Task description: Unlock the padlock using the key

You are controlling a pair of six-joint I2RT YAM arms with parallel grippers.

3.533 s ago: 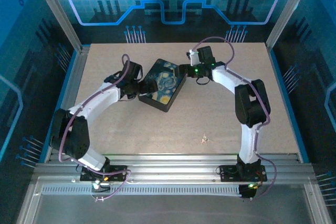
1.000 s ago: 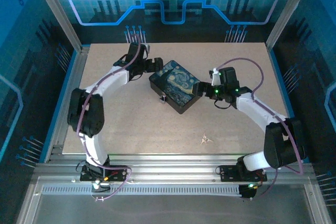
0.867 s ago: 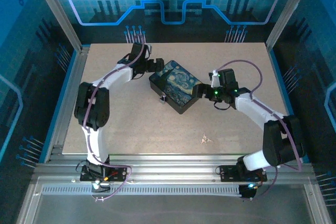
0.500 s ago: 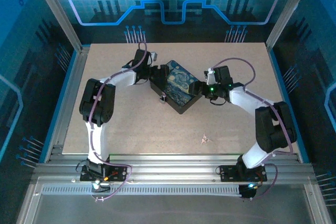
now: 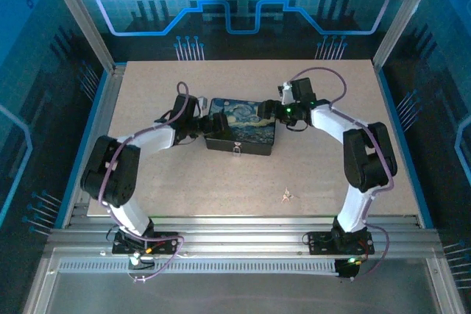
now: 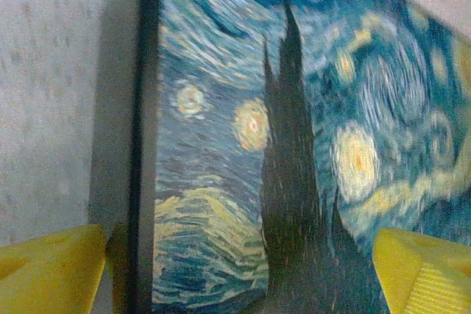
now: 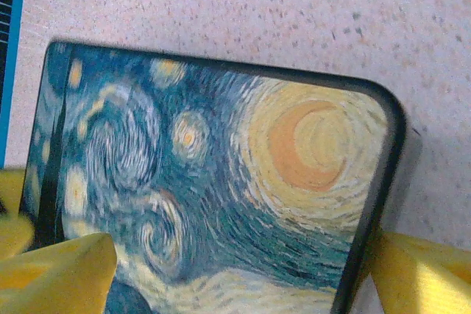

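Padlock (image 5: 237,148) on box (image 5: 243,124) front, apart from L end effector (image 5: 202,129).

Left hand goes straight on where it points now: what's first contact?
The black box with the painted lid: it lies right ahead, between the left hand's open fingers. How near is unclear.

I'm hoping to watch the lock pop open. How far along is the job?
Nothing looks finished. The small silvery padlock hangs on the front of the black box with the swirly blue painted lid. In hand: the left gripper and right gripper, jaws wide, sit at the box's two ends. Remaining: fetching the tiny pale key lying apart on the table, inserting, turning.
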